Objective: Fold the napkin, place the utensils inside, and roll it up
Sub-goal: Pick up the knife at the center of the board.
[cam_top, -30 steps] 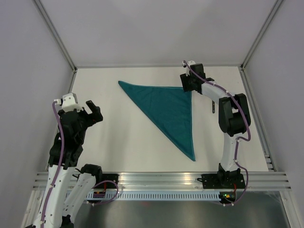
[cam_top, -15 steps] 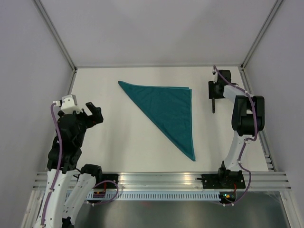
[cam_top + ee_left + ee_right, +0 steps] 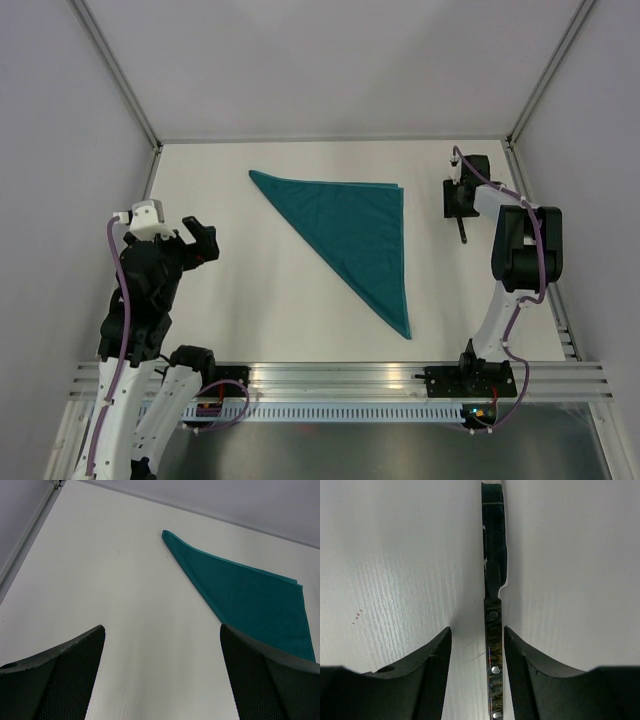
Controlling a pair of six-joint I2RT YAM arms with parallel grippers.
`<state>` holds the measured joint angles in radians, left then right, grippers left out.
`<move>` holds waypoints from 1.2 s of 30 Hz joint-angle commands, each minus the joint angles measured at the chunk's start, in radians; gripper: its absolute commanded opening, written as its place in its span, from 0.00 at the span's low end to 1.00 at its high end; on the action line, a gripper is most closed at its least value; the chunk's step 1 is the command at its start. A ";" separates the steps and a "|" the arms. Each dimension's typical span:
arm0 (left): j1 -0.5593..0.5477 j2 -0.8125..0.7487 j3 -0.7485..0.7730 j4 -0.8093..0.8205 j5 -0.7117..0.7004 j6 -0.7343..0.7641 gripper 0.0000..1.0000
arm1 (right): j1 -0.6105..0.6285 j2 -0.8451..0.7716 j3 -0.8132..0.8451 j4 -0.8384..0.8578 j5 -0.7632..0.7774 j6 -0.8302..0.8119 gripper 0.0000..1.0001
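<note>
- Right fingers (image 3: 432,675) spread, straddling the knife (image 3: 494,595) at its handle; a gap shows on one side, no clamp.
- Knife lies on the tabletop (image 3: 250,290), far right, apart from the napkin (image 3: 355,230).
- Napkin folded into a triangle, flat, mid-tabletop.
- Left fingers (image 3: 65,675) spread wide, holding nothing, above the near-left tabletop.

White table (image 3: 250,290) carries the triangle-folded teal napkin (image 3: 355,230); the knife (image 3: 493,610) lies well right.
</note>
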<state>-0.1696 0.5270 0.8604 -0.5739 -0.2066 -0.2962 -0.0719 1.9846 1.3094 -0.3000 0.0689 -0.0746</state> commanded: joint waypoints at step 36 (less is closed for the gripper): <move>0.005 0.028 -0.009 0.020 0.013 0.043 1.00 | 0.049 -0.216 0.053 -0.214 -0.211 -0.085 0.00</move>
<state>-0.1696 0.5438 0.8604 -0.5735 -0.1993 -0.2935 -0.0696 1.8275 1.3098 -0.4629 -0.1265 -0.1795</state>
